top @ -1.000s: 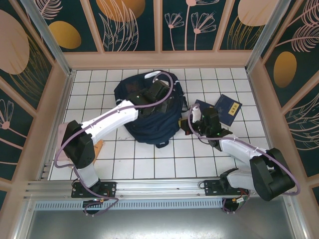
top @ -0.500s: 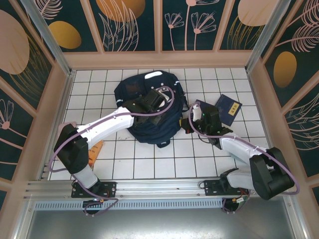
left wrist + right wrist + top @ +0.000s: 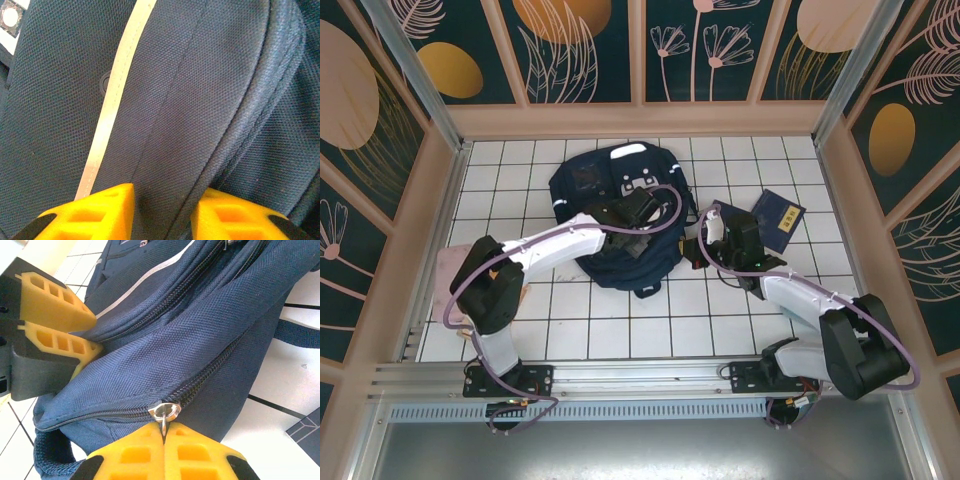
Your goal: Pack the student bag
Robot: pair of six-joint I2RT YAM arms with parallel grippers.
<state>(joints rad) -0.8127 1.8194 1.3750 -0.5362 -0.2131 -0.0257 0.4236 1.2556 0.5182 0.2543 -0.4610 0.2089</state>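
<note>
The student bag [image 3: 610, 190], navy-blue with a thin white stripe [image 3: 115, 95], lies on the white tiled floor behind the middle. My left gripper [image 3: 638, 214] rests on top of it. In the left wrist view its yellow fingers [image 3: 100, 210] press on both sides of a raised fold of the bag's fabric [image 3: 165, 180], shut on it. My right gripper [image 3: 164, 432] at the bag's right side [image 3: 698, 250] is shut on the metal zipper pull [image 3: 166, 412] of a dark zipper. The left gripper [image 3: 82, 332] also shows in the right wrist view, pinching fabric above that zipper.
Two flat navy-blue books [image 3: 778, 218] [image 3: 725, 215] lie on the tiles right of the bag, just behind my right wrist. A dark strap [image 3: 297, 332] trails from the bag. Wooden walls enclose the floor on three sides.
My left gripper has slid a little toward the bag's near right and its jaws have closed in on the fabric. The left elbow has swung inward. The right gripper has stayed on the zipper pull.
</note>
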